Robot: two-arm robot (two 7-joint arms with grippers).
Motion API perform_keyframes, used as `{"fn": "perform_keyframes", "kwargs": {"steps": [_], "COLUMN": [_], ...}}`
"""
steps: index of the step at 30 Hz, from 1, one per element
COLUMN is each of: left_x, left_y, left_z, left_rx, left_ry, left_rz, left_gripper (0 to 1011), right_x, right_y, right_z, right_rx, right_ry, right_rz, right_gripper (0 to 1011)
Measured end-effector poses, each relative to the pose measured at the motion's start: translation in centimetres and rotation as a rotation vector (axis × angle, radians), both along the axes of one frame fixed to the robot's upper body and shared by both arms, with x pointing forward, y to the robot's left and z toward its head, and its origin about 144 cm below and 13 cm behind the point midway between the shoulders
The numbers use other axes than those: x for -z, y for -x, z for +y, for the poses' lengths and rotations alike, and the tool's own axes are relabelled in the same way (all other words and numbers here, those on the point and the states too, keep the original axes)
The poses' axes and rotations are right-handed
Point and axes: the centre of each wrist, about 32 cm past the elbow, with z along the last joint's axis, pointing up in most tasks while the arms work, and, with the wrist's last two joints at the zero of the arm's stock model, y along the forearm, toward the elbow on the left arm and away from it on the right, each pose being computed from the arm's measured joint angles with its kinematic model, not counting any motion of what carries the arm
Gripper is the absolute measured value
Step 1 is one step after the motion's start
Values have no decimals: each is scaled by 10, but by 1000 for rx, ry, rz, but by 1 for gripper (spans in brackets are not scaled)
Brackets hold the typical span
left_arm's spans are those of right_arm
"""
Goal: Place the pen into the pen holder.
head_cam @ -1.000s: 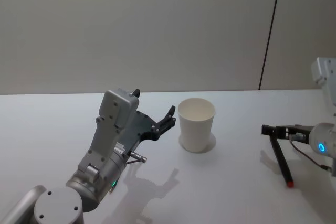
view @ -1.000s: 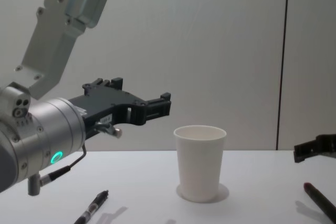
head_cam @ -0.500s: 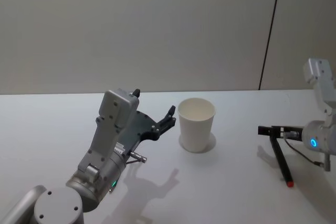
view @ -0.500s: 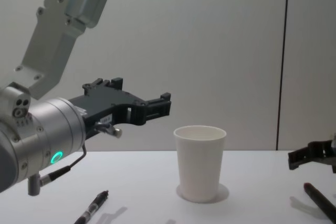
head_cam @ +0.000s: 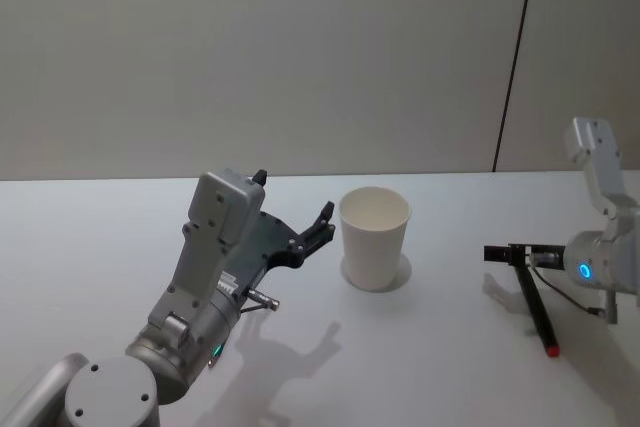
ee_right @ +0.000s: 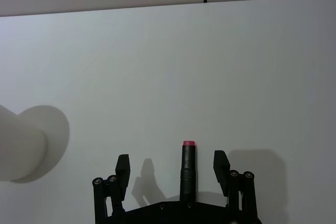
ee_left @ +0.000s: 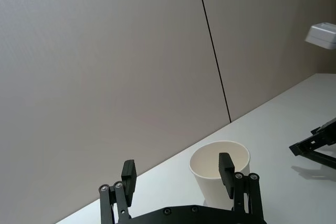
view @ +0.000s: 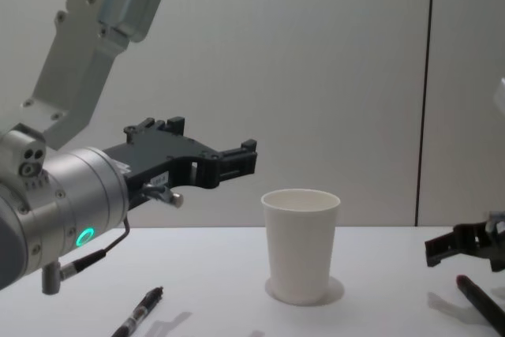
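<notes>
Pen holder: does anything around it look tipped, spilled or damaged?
Nothing stands out. The pen holder stands upright, intact; a pen lies flat under the open right gripper; the left gripper hovers beside the holder.

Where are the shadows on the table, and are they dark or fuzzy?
Head view: the left tool throws a soft grey claw-shaped shadow on the table. Right wrist view: the cup casts a pale round shadow, and the right tool leaves darker patches beside the pen. Chest view: a faint shadow lies beside the other pen.
</notes>
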Motion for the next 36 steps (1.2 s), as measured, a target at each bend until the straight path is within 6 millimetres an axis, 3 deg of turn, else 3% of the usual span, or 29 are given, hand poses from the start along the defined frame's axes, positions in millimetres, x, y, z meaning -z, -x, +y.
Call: {"fn": "perform_keyframes", "kwargs": {"steps": [17, 36], "left_x": [0, 0], "left_y": [0, 0], "left_z": [0, 0], "left_rx": [0, 0], "left_ry": [0, 0], "left_rz": [0, 0], "left_gripper": [1000, 1002], "right_x": [6, -4], "right_y": [-9, -19], "right_z": [4, 6], "right_rx": [-5, -26], "right_ry": [22, 57], "right_rz": [58, 86], "right_gripper": [1002, 1002]}}
